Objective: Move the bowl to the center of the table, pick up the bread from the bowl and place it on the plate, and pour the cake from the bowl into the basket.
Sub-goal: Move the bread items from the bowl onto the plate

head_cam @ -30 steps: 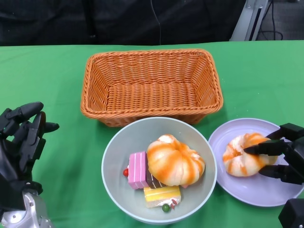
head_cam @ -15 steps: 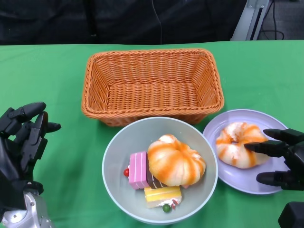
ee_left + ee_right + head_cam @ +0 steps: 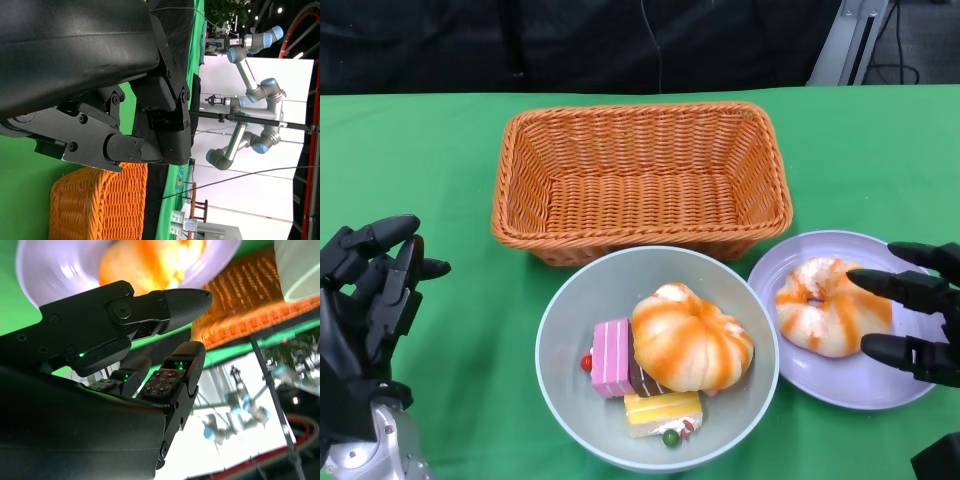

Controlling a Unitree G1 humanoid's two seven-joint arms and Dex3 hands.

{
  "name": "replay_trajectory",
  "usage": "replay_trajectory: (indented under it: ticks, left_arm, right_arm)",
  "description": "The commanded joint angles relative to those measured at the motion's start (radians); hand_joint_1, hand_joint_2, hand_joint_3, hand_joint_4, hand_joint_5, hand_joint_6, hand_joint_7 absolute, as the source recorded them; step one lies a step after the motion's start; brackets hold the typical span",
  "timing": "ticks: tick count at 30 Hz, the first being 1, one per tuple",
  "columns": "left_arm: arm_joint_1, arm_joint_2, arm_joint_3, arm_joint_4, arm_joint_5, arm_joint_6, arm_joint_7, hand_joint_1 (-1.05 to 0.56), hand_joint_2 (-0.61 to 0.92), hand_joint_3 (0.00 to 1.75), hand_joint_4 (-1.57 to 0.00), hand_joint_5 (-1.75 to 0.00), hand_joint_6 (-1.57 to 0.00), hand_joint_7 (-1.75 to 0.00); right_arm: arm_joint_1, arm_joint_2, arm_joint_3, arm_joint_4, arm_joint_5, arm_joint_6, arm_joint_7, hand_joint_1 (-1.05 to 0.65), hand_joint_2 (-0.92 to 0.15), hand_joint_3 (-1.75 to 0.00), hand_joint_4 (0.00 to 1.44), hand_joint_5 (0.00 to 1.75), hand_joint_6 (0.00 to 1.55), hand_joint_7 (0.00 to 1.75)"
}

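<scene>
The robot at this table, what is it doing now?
It is sorting food. One bread lies on the purple plate, and the right hand hovers open beside it. The grey bowl in front of the basket holds another bread and cake pieces. The left hand waits nearly closed, holding nothing.

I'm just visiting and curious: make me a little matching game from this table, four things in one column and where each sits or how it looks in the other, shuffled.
Things:
1. basket
2. bowl
3. plate
4. left hand

States:
a. holds one orange-streaked bread
b. nearly closed, above the green cloth, holding nothing
c. woven orange, nothing inside
d. holds a bread and cake pieces

Pairs: 1-c, 2-d, 3-a, 4-b
</scene>
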Motion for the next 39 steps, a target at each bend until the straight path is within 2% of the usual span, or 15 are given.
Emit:
replay_trajectory:
  ticks: [1,3,9,14,18,24,30,34,39]
  left_arm:
    - [0.007,0.022,-0.003,-0.006,0.013,0.004,0.019,-0.22,0.92,0.18,-0.87,-1.25,-1.02,-0.69]
    - [0.008,0.022,-0.003,-0.005,0.012,0.004,0.016,-0.22,0.92,0.18,-0.86,-1.26,-1.01,-0.69]
    - [0.007,0.024,-0.007,0.0,0.013,0.004,0.01,-0.22,0.92,0.2,-0.85,-1.26,-0.99,-0.71]
    - [0.01,0.023,-0.021,-0.001,0.041,-0.002,0.044,-0.23,0.92,0.2,-0.83,-1.27,-0.98,-0.73]
    - [0.008,0.017,-0.021,-0.002,0.036,0.003,0.035,-0.22,0.92,0.21,-0.83,-1.28,-0.97,-0.74]
    - [0.011,0.016,-0.028,-0.003,0.04,0.005,0.035,-0.21,0.92,0.21,-0.85,-1.26,-0.97,-0.75]
    - [0.011,0.018,-0.036,0.003,0.051,-0.002,0.039,-0.22,0.92,0.21,-0.84,-1.26,-0.96,-0.75]
    - [0.011,0.019,-0.039,0.005,0.057,-0.002,0.047,-0.22,0.92,0.21,-0.84,-1.25,-0.96,-0.75]
    - [0.014,0.021,-0.05,0.009,0.083,-0.006,0.075,-0.22,0.92,0.23,-0.84,-1.25,-0.97,-0.76]
  right_arm:
    - [-0.002,0.009,-0.001,0.001,-0.001,-0.017,-0.062,-0.86,-0.92,-0.31,0.41,1.21,0.83,0.26]
    - [-0.005,0.007,-0.002,-0.01,0.001,-0.037,-0.065,-0.86,-0.92,-0.3,0.39,1.19,0.79,0.27]
    - [-0.013,-0.004,-0.016,-0.081,0.021,-0.123,0.009,-0.81,-0.92,-0.22,0.44,0.87,0.7,0.14]
    - [0.002,-0.01,-0.06,-0.196,0.103,-0.176,0.182,-0.77,-0.92,-0.14,0.51,0.64,0.68,0.05]
    - [0.049,-0.013,-0.103,-0.357,0.226,-0.17,0.397,-0.77,-0.92,-0.12,0.55,0.54,0.67,0.02]
    - [0.142,-0.004,-0.162,-0.615,0.401,-0.075,0.689,-0.78,-0.92,-0.1,0.56,0.51,0.66,0.0]
    - [0.213,0.017,-0.202,-0.826,0.507,0.05,0.907,-0.8,-0.92,-0.08,0.55,0.51,0.66,0.01]
    - [0.243,0.031,-0.219,-0.937,0.541,0.137,1.023,-0.82,-0.92,-0.09,0.55,0.5,0.66,0.0]
    - [0.243,0.063,-0.229,-0.998,0.536,0.195,1.106,-0.82,-0.92,-0.09,0.55,0.5,0.65,0.0]
